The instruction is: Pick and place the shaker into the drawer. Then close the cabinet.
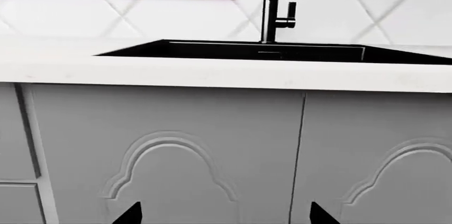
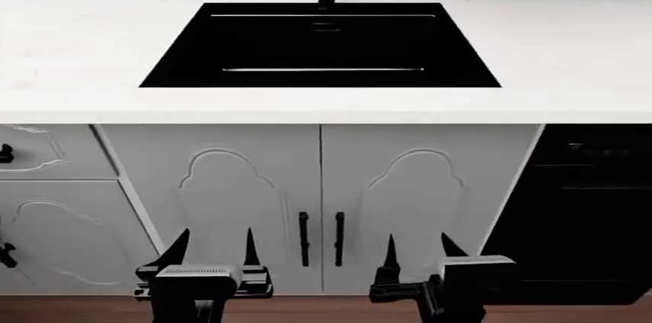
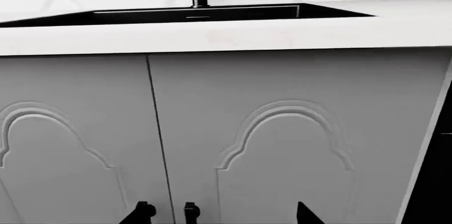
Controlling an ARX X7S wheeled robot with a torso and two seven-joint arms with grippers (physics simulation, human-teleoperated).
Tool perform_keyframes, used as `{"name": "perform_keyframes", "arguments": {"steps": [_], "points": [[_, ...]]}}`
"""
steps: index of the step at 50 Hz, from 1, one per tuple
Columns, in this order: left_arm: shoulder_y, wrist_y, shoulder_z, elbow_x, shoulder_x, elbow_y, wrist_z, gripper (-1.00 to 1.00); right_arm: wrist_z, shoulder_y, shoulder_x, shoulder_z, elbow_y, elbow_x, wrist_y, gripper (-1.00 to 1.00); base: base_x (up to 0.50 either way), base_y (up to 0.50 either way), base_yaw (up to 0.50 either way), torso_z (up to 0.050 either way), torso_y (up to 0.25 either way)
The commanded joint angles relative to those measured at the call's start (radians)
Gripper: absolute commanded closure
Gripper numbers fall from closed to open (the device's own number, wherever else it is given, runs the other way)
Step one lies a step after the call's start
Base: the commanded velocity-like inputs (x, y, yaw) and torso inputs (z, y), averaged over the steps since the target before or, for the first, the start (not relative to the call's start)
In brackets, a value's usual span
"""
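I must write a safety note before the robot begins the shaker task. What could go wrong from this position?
1. No shaker shows in any view, so the robot must search first; a blind reach could hit the white marble-look counter.
2. Both open grippers, left gripper and right gripper, hang low before the pale grey cabinet doors with moulded arches; driving forward may ram them.
3. The pale grey drawer fronts with black handles look shut, so opening comes first.

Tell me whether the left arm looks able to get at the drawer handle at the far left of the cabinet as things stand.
Probably yes. The left gripper hangs open and empty in front of the sink doors, and nothing shows between it and the drawer handle up to its left. It would need a sideways reach, though.
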Motion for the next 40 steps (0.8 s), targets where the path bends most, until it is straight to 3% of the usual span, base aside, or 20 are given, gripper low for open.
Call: {"name": "perform_keyframes", "arguments": {"steps": [1,40], "points": [[-0.002,-0.001,0.006,-0.005,-0.005,-0.001,-0.006,-1.00,0.006,0.002,0.005,-0.008,0.001,0.005,0.001,-1.00,0.00,-0.50,0.00,0.000,0.000],[-0.006,0.007,0.027,-0.012,-0.020,-0.006,-0.034,-1.00,0.019,0.003,0.023,-0.030,-0.001,0.022,-0.008,-1.00,0.00,-0.50,0.00,0.000,0.000]]}}
